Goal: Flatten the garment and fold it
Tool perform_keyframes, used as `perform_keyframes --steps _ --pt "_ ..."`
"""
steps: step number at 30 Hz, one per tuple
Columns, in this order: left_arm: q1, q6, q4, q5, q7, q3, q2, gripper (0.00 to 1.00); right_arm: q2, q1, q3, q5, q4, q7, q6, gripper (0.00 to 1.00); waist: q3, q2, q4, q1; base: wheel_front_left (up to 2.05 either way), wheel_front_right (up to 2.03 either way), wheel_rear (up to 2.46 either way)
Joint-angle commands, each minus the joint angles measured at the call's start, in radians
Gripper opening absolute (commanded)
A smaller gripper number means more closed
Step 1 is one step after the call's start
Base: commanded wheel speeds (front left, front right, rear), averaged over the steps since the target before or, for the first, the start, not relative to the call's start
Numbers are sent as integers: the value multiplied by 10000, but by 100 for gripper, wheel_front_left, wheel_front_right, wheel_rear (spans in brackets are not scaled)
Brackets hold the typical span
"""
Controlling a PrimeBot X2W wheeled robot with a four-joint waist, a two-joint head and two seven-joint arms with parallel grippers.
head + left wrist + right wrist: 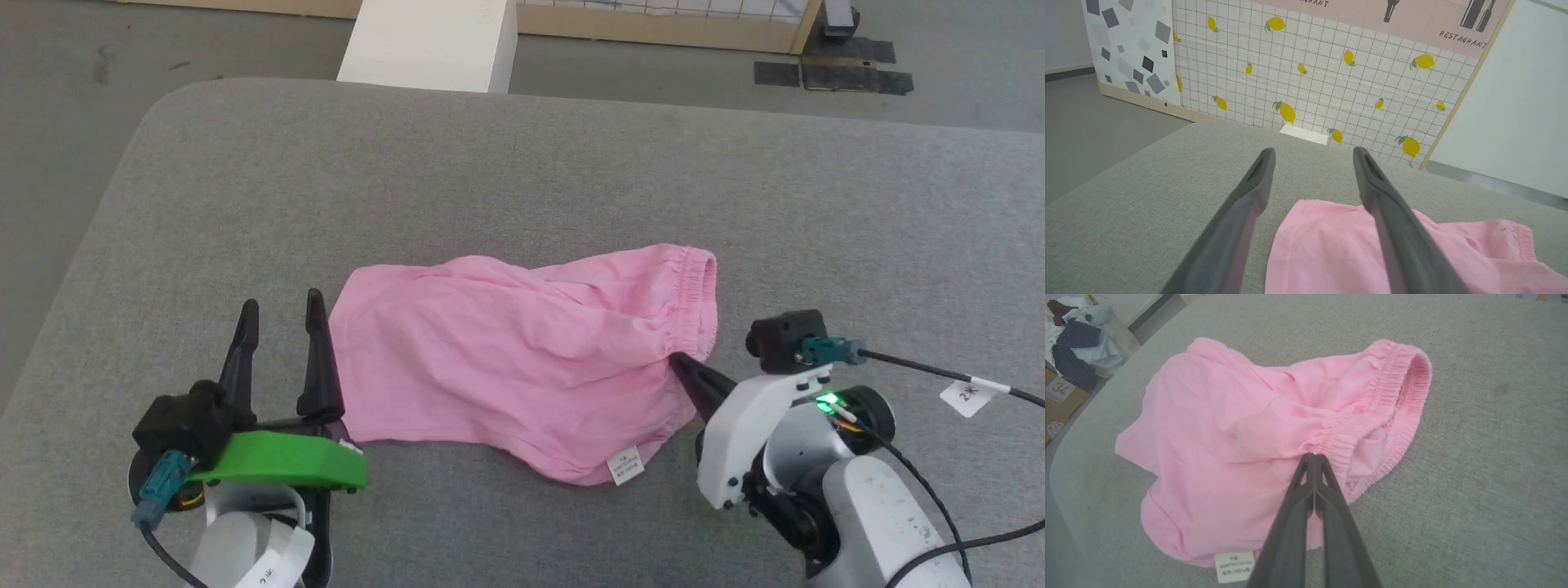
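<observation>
The garment (506,359), light pink shorts, lies crumpled on the grey padded surface (522,163). Its gathered waistband (694,302) points right and a small white tag (626,465) sits at its near edge. My right gripper (676,359) is shut, its tips pinching the near part of the waistband (1404,396); the right wrist view shows the joined fingers of this gripper (1313,456) biting into the gathered cloth. My left gripper (282,300) stands open at the garment's left edge. In the left wrist view this gripper (1313,150) has one finger over the pink cloth (1323,253), holding nothing.
A white box (433,41) stands beyond the surface's far edge, in front of a lemon-print wall panel (1331,81). A pile of clothes (1077,339) and a cardboard box (1061,400) sit off the surface's corner. Bare grey surface surrounds the garment.
</observation>
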Motion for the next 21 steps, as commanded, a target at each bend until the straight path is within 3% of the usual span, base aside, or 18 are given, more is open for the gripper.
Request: perform_keyframes --steps 1,11,12,13,21 --pt "202 97 -54 -104 -46 7 -33 100 -23 -4 -127 -72 -163 -95 -13 0 -115 0 -133 0 0 0 0" --pt "465 170 -95 0 -47 -13 -34 100 -452 854 -1771 -833 -1769 191 -13 0 -574 0 -611 0 0 0 0" --pt "480 175 -113 -1 -47 -20 -34 100 -448 955 -1778 -803 -1899 110 -13 29 -589 0 -643 0 0 0 0" --pt "493 162 -126 3 -47 -24 -35 100 -447 1111 -1757 -775 -1972 57 -13 100 -593 0 -666 0 0 0 0" --pt "468 30 -71 24 -47 -91 -35 100 -102 1642 -1203 463 -1495 -1511 -13 100 -532 0 -660 0 0 0 0"
